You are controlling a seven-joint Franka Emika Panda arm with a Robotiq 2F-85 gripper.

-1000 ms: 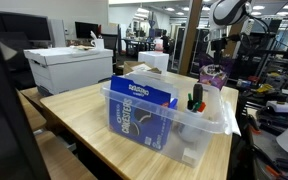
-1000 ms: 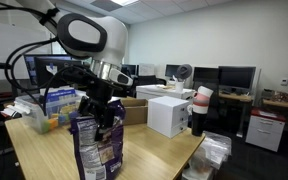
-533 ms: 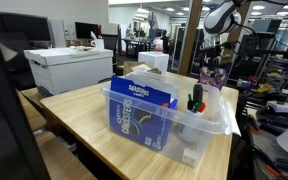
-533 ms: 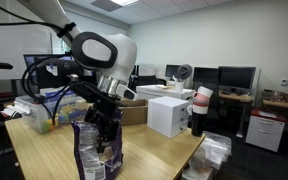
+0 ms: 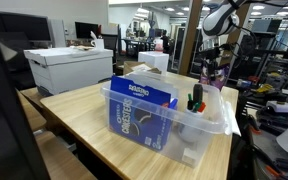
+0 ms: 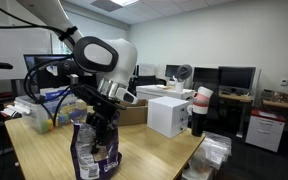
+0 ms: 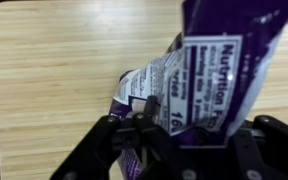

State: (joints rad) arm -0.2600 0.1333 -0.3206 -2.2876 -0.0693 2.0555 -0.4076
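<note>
A purple snack bag (image 6: pixel 94 155) stands upright on the wooden table (image 6: pixel 149 150), at the far end of the table (image 5: pixel 216 76) beyond the bin. My gripper (image 6: pixel 103 126) comes down over its crumpled top. In the wrist view the bag (image 7: pixel 209 70) shows its white nutrition label and fills the space between the two black fingers. My gripper (image 7: pixel 184 135) has both fingers pressed against the bag's folded top. In an exterior view the arm reaches down from above and the gripper (image 5: pixel 214 60) sits on the bag's top.
A clear plastic bin (image 5: pixel 209 125) holds a blue box (image 5: pixel 139 110) and markers (image 5: pixel 196 99). A white carton (image 5: pixel 69 68) stands at the back, also seen as a white box (image 6: pixel 169 113) beside a cardboard box (image 6: pixel 134 110) and stacked cups (image 6: pixel 201 110).
The arm has come down onto the bag's top. The jaws, wide apart before, have drawn in on the bag, and its top is now crumpled.
</note>
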